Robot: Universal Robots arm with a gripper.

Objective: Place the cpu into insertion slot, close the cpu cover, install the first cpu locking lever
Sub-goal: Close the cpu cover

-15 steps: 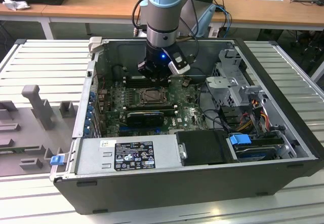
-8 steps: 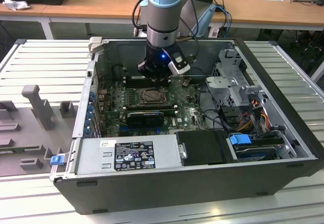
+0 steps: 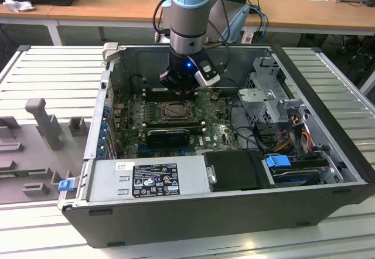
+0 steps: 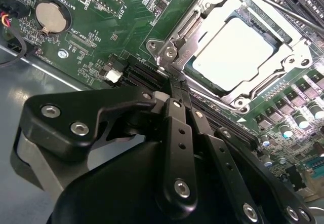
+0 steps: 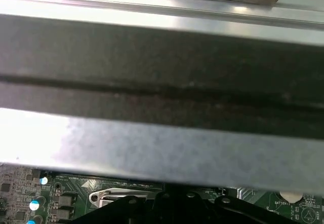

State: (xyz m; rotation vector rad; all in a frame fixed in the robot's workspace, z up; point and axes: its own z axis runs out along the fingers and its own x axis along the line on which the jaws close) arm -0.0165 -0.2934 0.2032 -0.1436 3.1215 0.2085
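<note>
Gripper (image 4: 174,89) fingers pinched together, nothing visible between them; tips sit just off the near corner of the cpu cover (image 4: 174,49), by the hinge end of the socket. The cpu (image 4: 234,51) already lies seated in the socket, pale silver top showing through the cover's centre window, just ahead of the fingertips. Cover appears folded down flat over the chip. 1 thin lever rod (image 4: 283,11) runs along the far side of the socket, beyond the cpu from the gripper; whether it is latched cannot be told. In the exterior view the gripper (image 3: 179,83) hangs low inside the open computer case (image 3: 328,171), directly above the far edge of the socket (image 3: 174,111). Judgement: step in hand is the lever work. To do it well, press with closed tips on the lever's bent end, not the cover frame; keep the push low and sideways under its hook; avoid the expansion slot (image 4: 147,77) beside the fingertips and the capacitors (image 4: 298,117) beyond the socket.
</note>
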